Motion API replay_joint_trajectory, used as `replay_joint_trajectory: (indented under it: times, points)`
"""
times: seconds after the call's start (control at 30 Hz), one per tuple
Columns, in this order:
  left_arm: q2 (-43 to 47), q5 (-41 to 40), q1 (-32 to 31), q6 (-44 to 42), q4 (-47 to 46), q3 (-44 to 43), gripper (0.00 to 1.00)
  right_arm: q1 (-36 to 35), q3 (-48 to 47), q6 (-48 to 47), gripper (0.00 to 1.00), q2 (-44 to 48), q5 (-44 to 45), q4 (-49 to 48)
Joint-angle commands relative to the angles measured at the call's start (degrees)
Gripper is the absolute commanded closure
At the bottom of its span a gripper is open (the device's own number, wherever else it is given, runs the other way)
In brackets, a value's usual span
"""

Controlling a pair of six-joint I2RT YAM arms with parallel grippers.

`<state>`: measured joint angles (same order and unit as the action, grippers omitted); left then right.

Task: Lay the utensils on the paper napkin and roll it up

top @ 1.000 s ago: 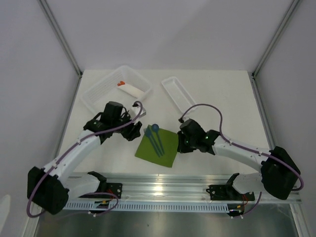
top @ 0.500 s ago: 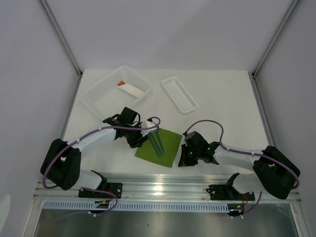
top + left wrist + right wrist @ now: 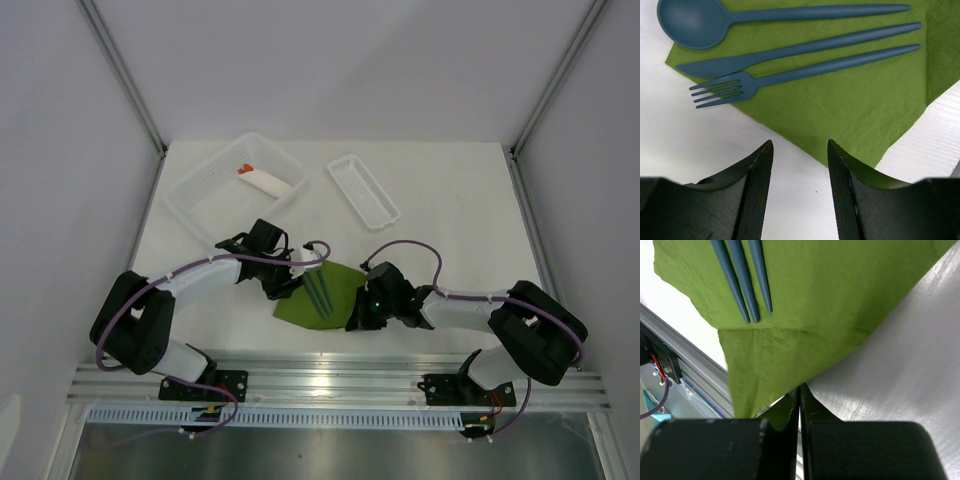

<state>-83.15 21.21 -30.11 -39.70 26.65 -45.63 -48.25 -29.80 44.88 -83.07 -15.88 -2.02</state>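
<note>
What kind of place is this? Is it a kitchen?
Probably a robot lab, not a kitchen: the left arm and right arm are bolted to a metal rail at a plain-walled white table holding a paper napkin and utensils.

Dark blue utensils (image 3: 805,46), olive-green paper napkin (image 3: 850,110), white table (image 3: 685,140), white roll (image 3: 272,183) with orange tips

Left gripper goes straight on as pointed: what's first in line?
Probably the near edge of the paper napkin, across a bare strip of table; the fork lies beyond it. Height above the table is unclear.
</note>
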Motion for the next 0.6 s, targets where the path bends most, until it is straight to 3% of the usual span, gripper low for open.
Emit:
replay_joint_trajectory:
  times: [0.0, 0.2, 0.57]
  points:
    - [-0.4, 1.9, -0.7, -1.6, -2.6, 0.4, 0.49, 0.2, 0.4, -2.9, 0.98, -0.3, 2.3, 0.3]
    - [-0.7, 1.9, -0.7, -1.7, -2.3, -0.3, 0.49, 0.3, -2.6, -4.5, 0.98, 1.2, 0.1, -0.8]
    - [-0.3, 3.0, -0.8, -1.3, 0.3, -3.2, 0.48, 2.3, -9.5, -5.2, 0.99, -5.3, -3.5, -4.7]
